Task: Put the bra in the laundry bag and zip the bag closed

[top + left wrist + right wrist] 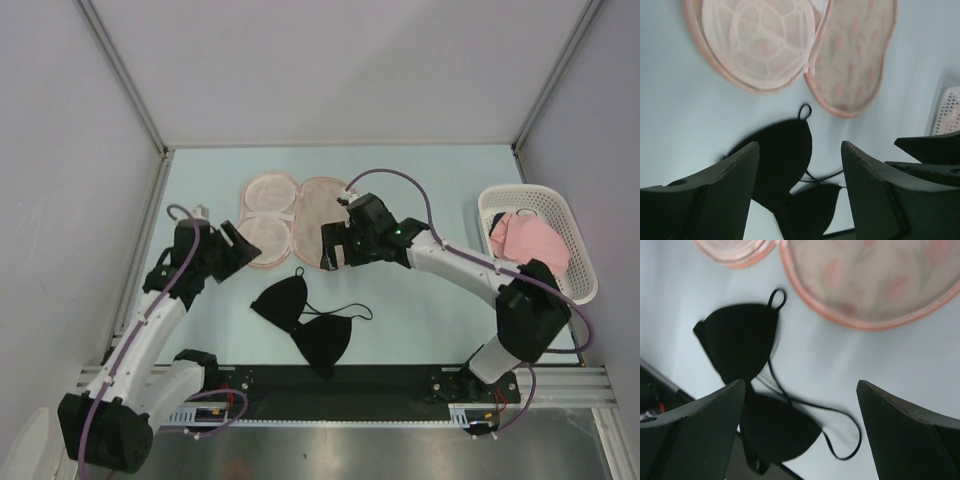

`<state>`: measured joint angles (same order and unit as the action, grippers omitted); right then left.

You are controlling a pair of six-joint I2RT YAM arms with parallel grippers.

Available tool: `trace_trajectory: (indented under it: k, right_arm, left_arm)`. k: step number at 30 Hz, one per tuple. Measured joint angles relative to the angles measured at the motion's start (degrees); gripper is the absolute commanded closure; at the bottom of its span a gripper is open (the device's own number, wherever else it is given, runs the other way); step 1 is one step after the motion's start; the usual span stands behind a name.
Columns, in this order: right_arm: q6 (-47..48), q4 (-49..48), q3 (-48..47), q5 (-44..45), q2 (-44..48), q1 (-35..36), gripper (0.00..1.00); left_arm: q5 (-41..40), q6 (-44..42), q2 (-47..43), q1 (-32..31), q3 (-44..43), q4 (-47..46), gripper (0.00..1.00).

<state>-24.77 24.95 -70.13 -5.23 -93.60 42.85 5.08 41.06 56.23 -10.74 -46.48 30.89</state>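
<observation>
The bra (303, 318) lies on the table, nearer than the left gripper (236, 246) and right gripper (330, 246); both jaws spread, empty; the laundry bag (296, 220) lies open between them.

Bright, even overhead light, soft shadows (both wrist views hazy, slightly blurred)

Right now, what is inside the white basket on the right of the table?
A folded pink cloth lies in the white basket, filling most of it. Dark fabric shows from beneath the cloth, but I cannot tell what it is.
</observation>
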Motion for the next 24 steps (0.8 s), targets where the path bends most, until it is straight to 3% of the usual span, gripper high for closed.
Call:
trace_trajectory:
  k: [9, 15, 24]
  right_arm:
    - [-1.1, -0.5, 13.9, -7.1, 12.3, 0.2, 0.00]
    - [-2.7, -1.6, 17.7, -8.7, 17.5, 0.2, 0.00]
    - [-4.2, -3.1, 20.5, -9.3, 19.7, 0.2, 0.00]
  left_arm:
    - [5.6, 20.2, -17.0, 0.3, 24.6, 2.9, 0.42]
    - [5.2, 27.4, -15.3, 0.3, 27.4, 1.9, 0.45]
    - [1.9, 31.0, -10.6, 0.3, 28.5, -0.1, 0.48]
